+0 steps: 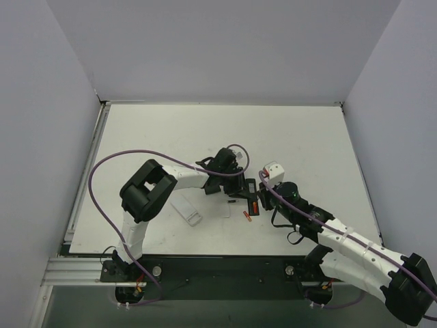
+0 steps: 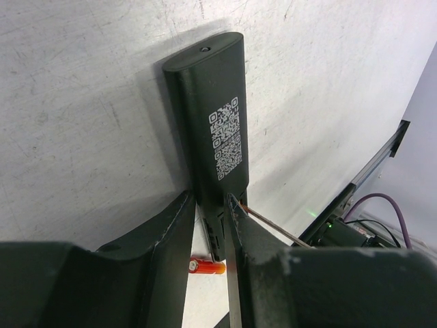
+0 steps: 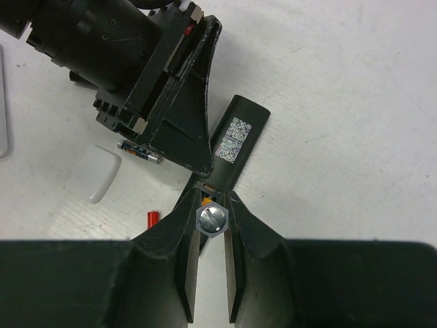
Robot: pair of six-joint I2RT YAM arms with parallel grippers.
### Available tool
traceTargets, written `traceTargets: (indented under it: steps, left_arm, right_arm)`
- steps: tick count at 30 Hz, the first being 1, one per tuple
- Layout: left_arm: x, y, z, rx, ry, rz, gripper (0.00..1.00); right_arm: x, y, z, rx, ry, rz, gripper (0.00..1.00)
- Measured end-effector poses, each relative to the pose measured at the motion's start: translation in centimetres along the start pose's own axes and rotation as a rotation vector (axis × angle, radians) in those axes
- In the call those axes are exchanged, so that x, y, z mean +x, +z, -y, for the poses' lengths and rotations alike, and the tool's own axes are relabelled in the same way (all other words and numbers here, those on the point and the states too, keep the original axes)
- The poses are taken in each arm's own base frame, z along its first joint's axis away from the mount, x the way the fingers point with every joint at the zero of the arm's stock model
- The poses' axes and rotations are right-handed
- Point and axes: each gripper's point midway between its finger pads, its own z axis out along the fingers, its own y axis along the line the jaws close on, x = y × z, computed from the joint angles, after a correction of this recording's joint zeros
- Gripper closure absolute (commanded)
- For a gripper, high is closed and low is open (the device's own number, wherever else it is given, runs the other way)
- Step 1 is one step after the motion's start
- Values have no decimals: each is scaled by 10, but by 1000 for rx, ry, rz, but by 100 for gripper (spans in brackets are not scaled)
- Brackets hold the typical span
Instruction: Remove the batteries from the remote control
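On the surface [image 1: 171, 137], unloading looks partly done
One red battery [image 2: 207, 266] lies loose beside the remote control [image 2: 212, 116], which the left hand [image 2: 208, 198] clamps. Red in the recess [image 3: 203, 193] suggests another remains. There the right hand [image 3: 213, 198] stands narrowly parted, hold unclear.

Two remotes [image 2: 205, 102] and two loose batteries [image 2: 207, 266].

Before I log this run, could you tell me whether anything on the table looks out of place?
Nothing looks damaged. A red battery lies loose on the table by the black remote, and a darker cylinder lies beside the left end effector, which clamps the remote. Both look stray and might roll.
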Motion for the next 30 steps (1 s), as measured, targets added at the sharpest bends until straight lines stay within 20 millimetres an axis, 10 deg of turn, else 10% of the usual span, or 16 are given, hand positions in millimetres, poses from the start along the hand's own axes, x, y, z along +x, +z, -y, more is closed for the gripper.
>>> traceTargets:
  steps: [30]
  left_arm:
    - [7, 0, 1, 72, 4, -29, 70]
  right_arm:
    - [9, 3, 0, 148, 173, 75, 100]
